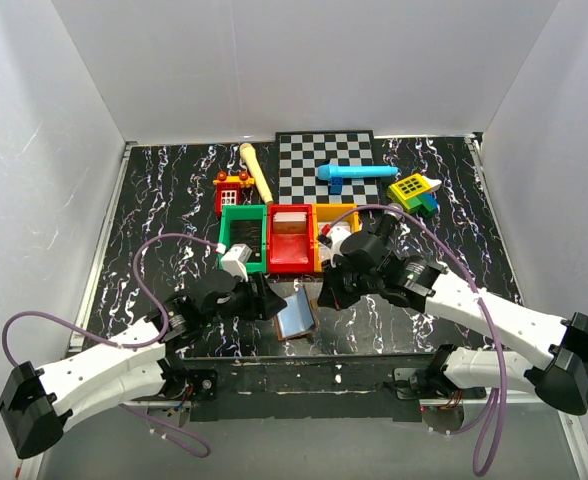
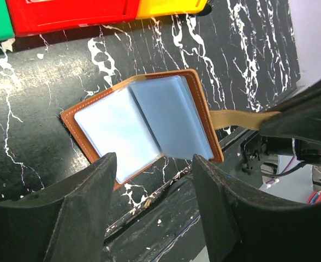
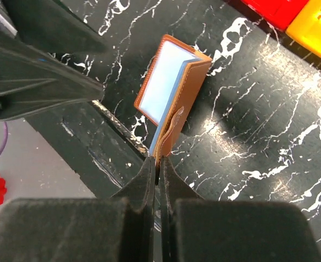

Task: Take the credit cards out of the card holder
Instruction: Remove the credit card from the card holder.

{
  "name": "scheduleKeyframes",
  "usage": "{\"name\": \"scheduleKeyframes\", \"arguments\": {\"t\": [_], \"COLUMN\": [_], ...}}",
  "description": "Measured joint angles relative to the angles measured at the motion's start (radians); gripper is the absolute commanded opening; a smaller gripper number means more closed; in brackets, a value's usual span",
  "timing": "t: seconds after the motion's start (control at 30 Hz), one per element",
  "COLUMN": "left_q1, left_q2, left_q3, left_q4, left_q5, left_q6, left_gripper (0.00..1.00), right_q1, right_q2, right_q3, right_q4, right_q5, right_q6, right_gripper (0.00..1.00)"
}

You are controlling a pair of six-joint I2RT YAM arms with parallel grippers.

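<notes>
The card holder [image 1: 297, 313] lies open by the table's front edge, a brown leather-like bi-fold with pale blue-grey inner panels [image 2: 144, 128]. One cover is lifted up [image 3: 174, 103]. Its tan strap [image 2: 239, 118] runs right into my right gripper [image 3: 158, 161], which is shut on the strap at the cover's edge [image 1: 326, 297]. My left gripper [image 2: 152, 161] hovers open just left of the holder [image 1: 274, 300], with nothing between its fingers. No credit cards show apart from the panels.
Green [image 1: 242, 232], red [image 1: 291, 238] and yellow-orange [image 1: 336, 222] bins stand in a row just behind the holder. Farther back are a checkerboard [image 1: 326, 165], a blue tube [image 1: 356, 173], a wooden stick [image 1: 257, 170] and toy blocks [image 1: 414, 192]. The table's front lip [image 2: 149, 199] is right beside the holder.
</notes>
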Motion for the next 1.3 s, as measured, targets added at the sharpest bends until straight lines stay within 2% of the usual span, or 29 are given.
{"name": "scheduleKeyframes", "arguments": {"t": [0.17,0.57,0.8,1.1,1.3], "left_q1": [-0.004,-0.006,-0.023,-0.1,-0.117], "left_q2": [0.08,0.226,0.288,0.363,0.404], "left_q3": [0.006,0.006,0.006,0.06,0.079], "left_q4": [0.039,0.161,0.185,0.189,0.187], "left_q5": [0.011,0.076,0.095,0.093,0.084], "left_q6": [0.0,-0.003,0.013,0.05,0.063], "left_gripper": [0.56,0.56,0.58,0.64,0.61], "right_q1": [0.002,0.002,0.002,0.002,0.002], "right_q2": [0.002,-0.031,-0.05,-0.056,-0.055], "right_q3": [0.004,-0.158,-0.158,-0.158,-0.158], "right_q4": [-0.006,0.069,0.087,0.089,0.089], "right_q5": [-0.037,-0.08,-0.077,-0.078,-0.078], "right_q6": [-0.006,0.087,0.102,0.109,0.109], "right_gripper": [0.01,0.01,0.01,0.01,0.01]}}
